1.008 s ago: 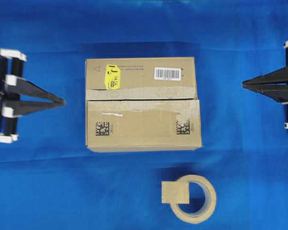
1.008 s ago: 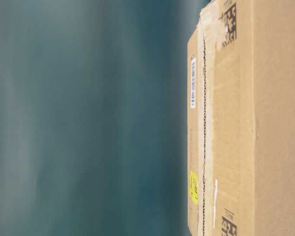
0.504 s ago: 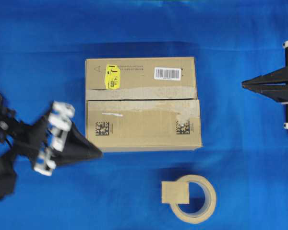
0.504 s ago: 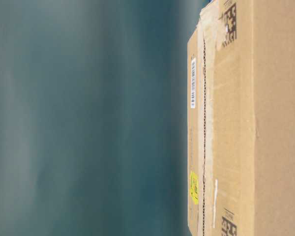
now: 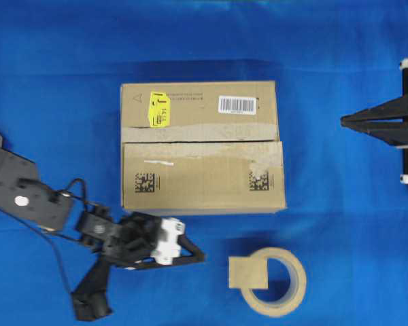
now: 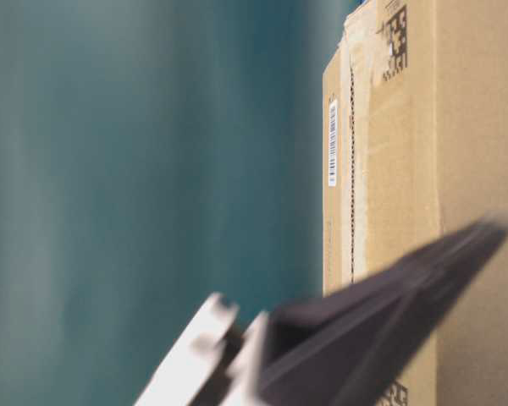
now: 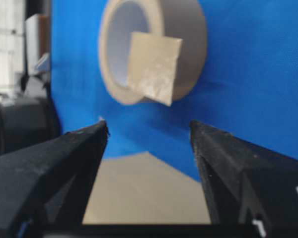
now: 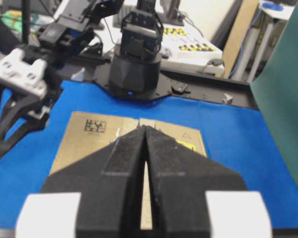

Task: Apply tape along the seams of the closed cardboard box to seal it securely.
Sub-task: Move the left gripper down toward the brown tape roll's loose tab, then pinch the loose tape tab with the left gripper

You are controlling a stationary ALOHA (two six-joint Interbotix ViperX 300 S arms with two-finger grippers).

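Barcode label (image 5: 237,104), yellow sticker (image 5: 159,109) top cardboard box (image 5: 202,183).

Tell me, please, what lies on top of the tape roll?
A small square piece of tan tape lies over the left rim of the tape roll and part of its hole. The rim beneath that piece is hidden; blue cloth shows through the remaining hole.

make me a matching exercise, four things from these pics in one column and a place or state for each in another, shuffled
Things:
1. left claw
2. right claw
3. tape
4. yellow sticker

Places or states:
A. shut, at the right edge, apart from the box
B. square piece lying over the roll's rim
C. on the cardboard box, far flap
D. open, aimed at the tape roll

Pairs: 1-D, 2-A, 3-B, 4-C
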